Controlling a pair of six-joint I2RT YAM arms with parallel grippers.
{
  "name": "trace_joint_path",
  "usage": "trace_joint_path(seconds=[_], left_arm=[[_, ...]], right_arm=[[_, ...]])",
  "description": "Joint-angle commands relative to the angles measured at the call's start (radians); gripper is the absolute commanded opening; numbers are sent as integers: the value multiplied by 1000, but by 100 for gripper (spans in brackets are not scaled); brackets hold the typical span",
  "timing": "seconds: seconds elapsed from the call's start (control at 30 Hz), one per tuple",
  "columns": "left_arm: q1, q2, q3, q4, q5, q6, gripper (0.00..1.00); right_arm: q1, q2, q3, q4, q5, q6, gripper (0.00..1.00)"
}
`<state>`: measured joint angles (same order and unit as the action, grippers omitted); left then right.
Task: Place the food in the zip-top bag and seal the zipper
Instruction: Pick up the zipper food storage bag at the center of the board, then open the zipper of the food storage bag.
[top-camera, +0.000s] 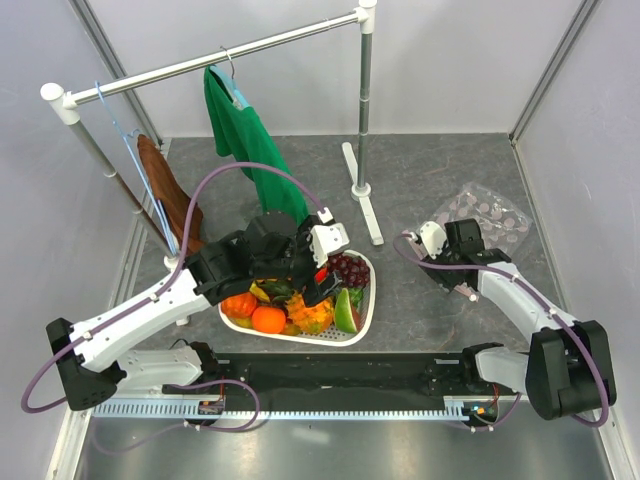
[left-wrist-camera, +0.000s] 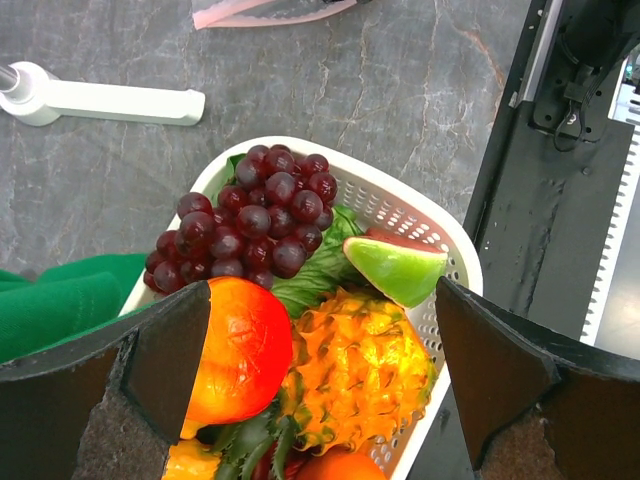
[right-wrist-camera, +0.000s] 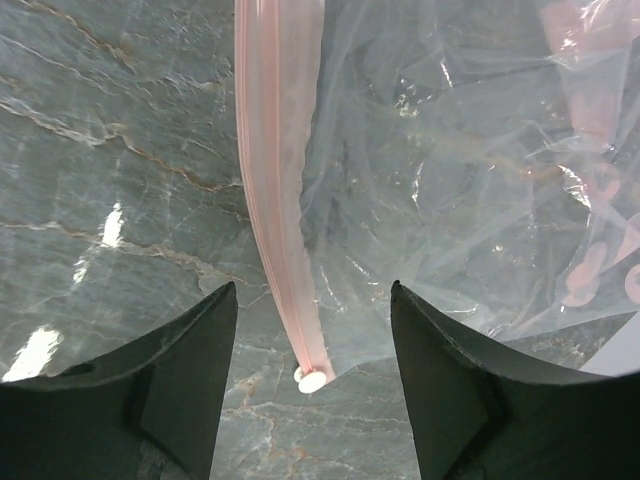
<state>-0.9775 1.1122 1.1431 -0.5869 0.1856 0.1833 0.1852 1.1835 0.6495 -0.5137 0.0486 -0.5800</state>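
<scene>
Both claws gape: my left claw (left-wrist-camera: 322, 300) hangs over the pineapple (left-wrist-camera: 360, 370), so I should descend straight around it; my right claw (right-wrist-camera: 312, 300) straddles the zipper (right-wrist-camera: 280, 200), and should pinch squarely.

Overhead overview; wrist close-ups onto basket (left-wrist-camera: 400, 205), apparently zip-top bag (right-wrist-camera: 450, 200).

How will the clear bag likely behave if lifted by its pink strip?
The bag looks thin and crinkled, so it will probably sag and fold. It appears empty, so likely very light. Its glossy film may slip; the pink strip looks thicker, probably a firmer hold.
</scene>
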Motion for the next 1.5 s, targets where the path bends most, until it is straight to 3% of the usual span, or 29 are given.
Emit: trace_joint_path(seconds=[0.0, 0.17, 0.27, 0.3, 0.33, 0.4, 0.7, 0.93, 1.07, 1.47], left_arm=[[-6, -22, -11, 47, -9, -39, 100], [-6, -29, -28, 50, -8, -38, 100], [-4, -28, -31, 51, -8, -42, 100], [-4, -28, -31, 55, -8, -47, 100], [-4, -28, -32, 56, -9, -51, 100], [-4, -28, -29, 70, -9, -67, 100], [-6, 128, 145, 108, 20, -208, 99], [-6, 342, 358, 113, -84, -384, 98], [-4, 451, 487, 93, -156, -514, 96], [8, 627, 581, 82, -176, -679, 95]], right_arm=[[-1, -4, -40, 125, 45, -34, 70], [0, 24, -56, 176, 82, -37, 55], [0, 31, -56, 179, 80, -29, 33], [0, 34, -54, 175, 76, -24, 18], [0, 34, -44, 167, 77, -14, 10], [-1, 22, -21, 132, 80, 12, 0], [-19, -77, 311, -143, -38, 301, 0], [-90, -64, 507, -299, -176, 483, 0], [-102, -87, 533, -333, -265, 575, 0], [-102, -215, 484, -350, -492, 792, 0]])
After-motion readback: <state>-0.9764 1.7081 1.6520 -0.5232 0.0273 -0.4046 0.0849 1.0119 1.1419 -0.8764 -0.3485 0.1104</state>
